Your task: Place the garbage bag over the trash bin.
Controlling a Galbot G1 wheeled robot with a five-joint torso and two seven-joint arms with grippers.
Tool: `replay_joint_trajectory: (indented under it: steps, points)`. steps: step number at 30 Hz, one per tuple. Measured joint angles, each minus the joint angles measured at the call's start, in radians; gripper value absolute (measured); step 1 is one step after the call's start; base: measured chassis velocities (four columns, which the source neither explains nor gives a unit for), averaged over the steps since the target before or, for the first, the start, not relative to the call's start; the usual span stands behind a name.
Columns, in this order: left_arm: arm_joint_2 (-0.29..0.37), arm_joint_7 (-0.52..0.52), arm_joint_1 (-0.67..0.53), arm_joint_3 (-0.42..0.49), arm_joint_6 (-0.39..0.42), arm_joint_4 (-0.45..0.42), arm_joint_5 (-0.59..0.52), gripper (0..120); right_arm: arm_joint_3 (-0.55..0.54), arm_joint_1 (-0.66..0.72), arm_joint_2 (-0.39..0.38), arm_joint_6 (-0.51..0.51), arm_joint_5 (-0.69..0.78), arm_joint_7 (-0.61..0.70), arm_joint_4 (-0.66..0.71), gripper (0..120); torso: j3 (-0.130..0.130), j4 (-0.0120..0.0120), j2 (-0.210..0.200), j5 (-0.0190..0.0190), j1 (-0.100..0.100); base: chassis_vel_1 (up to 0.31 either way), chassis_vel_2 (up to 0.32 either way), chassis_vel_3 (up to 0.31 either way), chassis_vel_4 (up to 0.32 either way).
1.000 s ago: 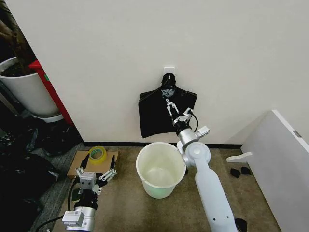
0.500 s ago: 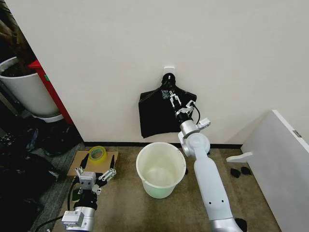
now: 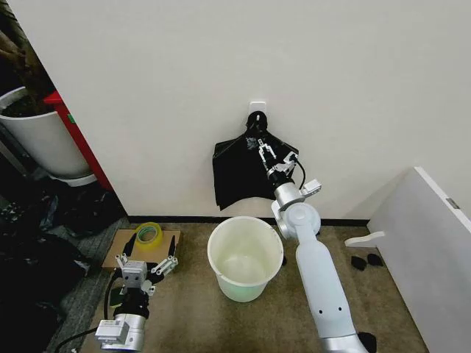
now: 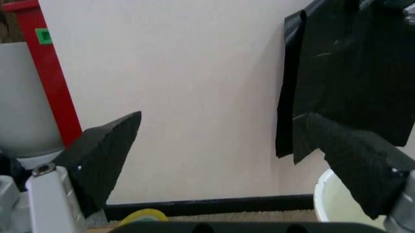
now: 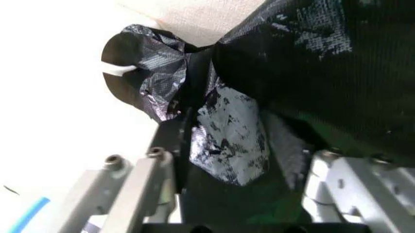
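Head view: right gripper (image 3: pixel 262 149), raised against the hanging garbage bag (image 3: pixel 239 176) below its wall hook (image 3: pixel 256 115), straddles a film fold. Trash bin (image 3: pixel 245 257) stands directly beneath. Left gripper (image 3: pixel 147 266) idles wide, low.

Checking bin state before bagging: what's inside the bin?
Nothing visible inside the bin, just bare white floor and walls. Its near inner wall is hidden by the rim. The bag hangs on the wall above.
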Motion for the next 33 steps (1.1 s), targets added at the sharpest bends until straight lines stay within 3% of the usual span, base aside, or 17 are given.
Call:
replay_joint_trajectory:
  steps: [3, 6, 11, 22, 33]
  points:
    - [0.0, 0.0, -0.001, 0.002, 0.0, 0.001, -0.001, 100, -0.001, -0.005, 0.0, 0.002, -0.003, 0.002, 0.006, 30, 0.0, 0.0, 0.0, 0.0, 0.0, 0.0, 0.0, 0.0, 0.0]
    - [0.001, 0.0, -0.003, 0.006, 0.0, 0.003, -0.001, 100, -0.006, -0.015, 0.0, 0.004, -0.01, 0.003, 0.014, 13, 0.0, 0.0, 0.0, 0.0, 0.0, 0.0, 0.0, 0.0, 0.0]
    - [0.003, 0.0, -0.004, 0.007, 0.001, 0.003, 0.0, 100, -0.017, -0.032, 0.0, 0.008, -0.018, 0.004, 0.027, 0, 0.0, 0.0, 0.0, 0.0001, 0.0, 0.0, 0.0, 0.0, 0.0]
    - [0.002, 0.0, -0.01, 0.015, 0.001, 0.007, 0.0, 100, -0.076, -0.13, -0.022, 0.018, -0.114, 0.004, 0.124, 0, 0.0, 0.0002, 0.0, 0.0001, 0.0, 0.0, 0.0, 0.0, 0.0]
    - [0.007, 0.0, -0.033, 0.032, 0.001, 0.028, -0.003, 100, -0.11, -0.357, -0.17, 0.044, -0.29, -0.028, 0.352, 0, 0.0, -0.0003, 0.0, 0.0002, 0.0, 0.0, 0.0, 0.0, 0.0]
